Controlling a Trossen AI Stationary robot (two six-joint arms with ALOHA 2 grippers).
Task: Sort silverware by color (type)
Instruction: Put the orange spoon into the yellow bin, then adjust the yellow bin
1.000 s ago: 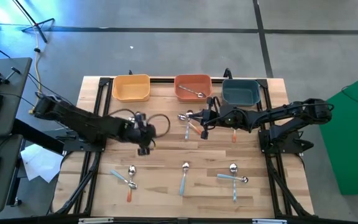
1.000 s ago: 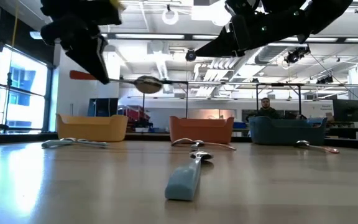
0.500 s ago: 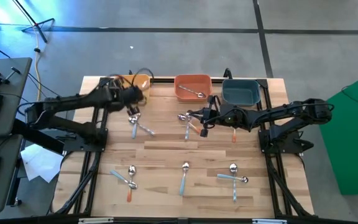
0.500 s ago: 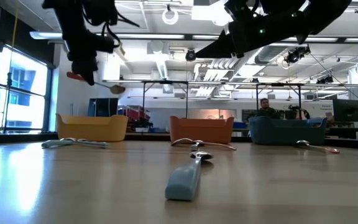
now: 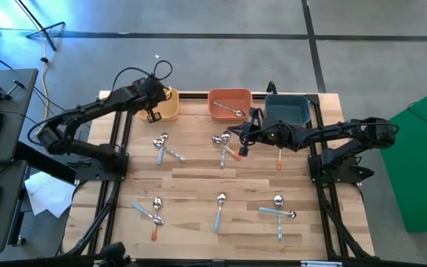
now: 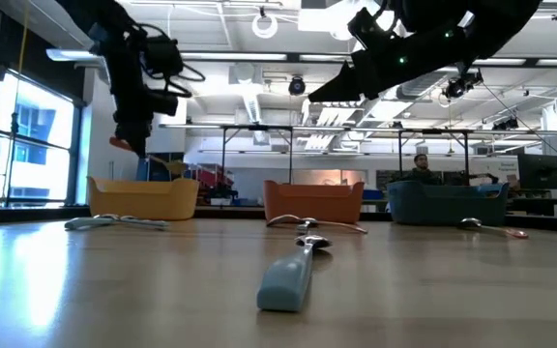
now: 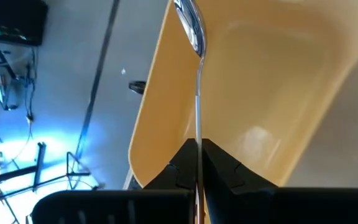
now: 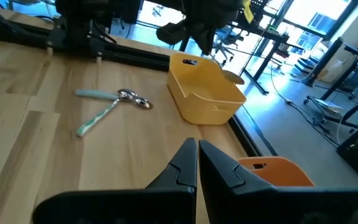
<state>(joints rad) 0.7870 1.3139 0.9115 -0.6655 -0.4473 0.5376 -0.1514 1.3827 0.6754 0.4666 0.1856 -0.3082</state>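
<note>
Left gripper (image 7: 197, 163), jaws clamped on spoon (image 7: 194, 56) handle, hangs over yellow bin (image 7: 260, 93) for drop; right gripper (image 8: 196, 163), jaws together, waits mid-counter (image 5: 199, 170).

We hold a spoon (image 7: 197, 93) in our left gripper (image 7: 197, 149) above the nearest bin (image 7: 260, 93); two crossed spoons (image 5: 165, 149) lie on the table (image 5: 199, 178) in front of it, other bins (image 5: 230, 104) beside.
</note>
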